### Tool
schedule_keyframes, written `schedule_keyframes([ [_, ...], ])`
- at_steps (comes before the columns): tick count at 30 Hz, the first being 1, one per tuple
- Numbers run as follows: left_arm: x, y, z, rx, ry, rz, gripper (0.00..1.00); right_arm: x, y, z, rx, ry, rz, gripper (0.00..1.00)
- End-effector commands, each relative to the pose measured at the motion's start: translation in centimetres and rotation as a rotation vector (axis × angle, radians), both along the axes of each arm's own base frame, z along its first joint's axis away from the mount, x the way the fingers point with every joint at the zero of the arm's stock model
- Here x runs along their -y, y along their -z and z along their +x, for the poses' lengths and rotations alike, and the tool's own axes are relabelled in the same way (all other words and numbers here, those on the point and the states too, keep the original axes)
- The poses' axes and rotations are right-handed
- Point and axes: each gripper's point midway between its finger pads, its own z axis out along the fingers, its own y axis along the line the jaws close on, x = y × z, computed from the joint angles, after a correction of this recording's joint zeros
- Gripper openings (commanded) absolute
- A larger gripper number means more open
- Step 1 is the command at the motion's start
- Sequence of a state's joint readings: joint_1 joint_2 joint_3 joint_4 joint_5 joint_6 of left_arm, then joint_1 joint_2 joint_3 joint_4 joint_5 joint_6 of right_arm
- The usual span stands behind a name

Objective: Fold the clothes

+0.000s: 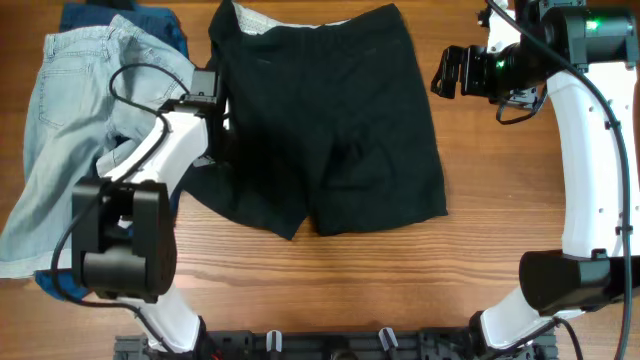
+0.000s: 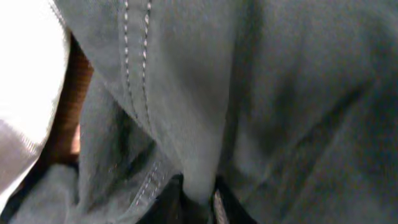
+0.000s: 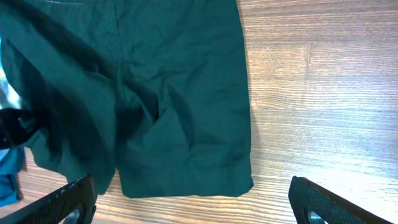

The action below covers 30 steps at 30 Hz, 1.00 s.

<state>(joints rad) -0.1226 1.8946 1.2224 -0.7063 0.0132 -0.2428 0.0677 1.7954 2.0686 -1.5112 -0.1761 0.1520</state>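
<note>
overhead: bright, even light from above, only soft shadows, black shorts [image 1: 330, 120] lose most detail | left wrist: dim, way too close, cloth and stitching all mushy | right wrist: strong glare on the counter [image 3: 323, 93] at right, right tool [image 3: 194, 208] blurry in the bottom corners

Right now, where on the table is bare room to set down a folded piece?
The table is bare between the black shorts and the right arm, and along the near edge below the shorts' hems. The left is crowded: light-blue denim under the left arm.
</note>
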Motion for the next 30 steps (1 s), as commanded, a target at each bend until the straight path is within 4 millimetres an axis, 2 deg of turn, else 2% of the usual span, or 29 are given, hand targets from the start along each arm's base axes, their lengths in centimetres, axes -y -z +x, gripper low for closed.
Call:
schedule_keyframes([
  [1, -0.3, 0.9, 0.6, -0.005, -0.005, 0.016, 0.04, -0.3, 0.0, -0.2, -0.004, -0.024, 0.002, 1.00],
  [3, -1.6, 0.9, 0.5, -0.006, -0.019, 0.091, 0.04, -0.3, 0.0, -0.3, -0.004, -0.025, 0.001, 1.00],
  [6, -4.0, -0.7, 0.2, -0.005, -0.067, 0.193, 0.04, -0.3, 0.0, -0.2, -0.002, -0.026, 0.001, 1.00],
  [10, -7.0, -5.3, 0.6, 0.047, -0.261, 0.192, 0.04, -0.3, 0.0, -0.2, 0.000, -0.026, 0.001, 0.99],
  [13, -7.6, -7.1, 0.9, 0.087, -0.292, 0.139, 0.04, -0.3, 0.0, -0.1, 0.004, -0.026, 0.001, 0.99],
  [19, -8.2, -7.0, 0.2, 0.063, -0.306, 0.142, 0.05, -0.3, 0.0, -0.1, 0.002, -0.026, 0.001, 1.00],
  [20, -8.1, -7.0, 0.1, 0.055, -0.305, 0.139, 0.20, -0.3, 0.0, -0.1, 0.002, -0.026, 0.001, 1.00],
  [21, -8.0, -6.9, -0.1, 0.046, -0.303, 0.136, 0.50, -0.3, 0.0, -0.1, 0.002, -0.026, 0.001, 1.00],
  [23, -7.9, -6.8, -0.4, 0.034, -0.301, 0.131, 0.79, -0.3, 0.1, -0.1, 0.000, -0.026, 0.001, 0.99],
  [25, -7.6, -6.9, -0.4, 0.032, -0.297, 0.111, 0.89, -0.3, 0.4, 0.1, -0.005, -0.037, -0.003, 0.99],
  [27, -6.4, -7.8, 0.1, 0.055, -0.285, 0.041, 0.93, -0.3, 1.0, 0.4, -0.018, -0.051, -0.008, 1.00],
  [30, -4.2, -10.5, 1.0, 0.121, -0.248, -0.074, 0.93, -0.3, 1.7, 1.8, 0.007, -0.076, -0.020, 0.99],
])
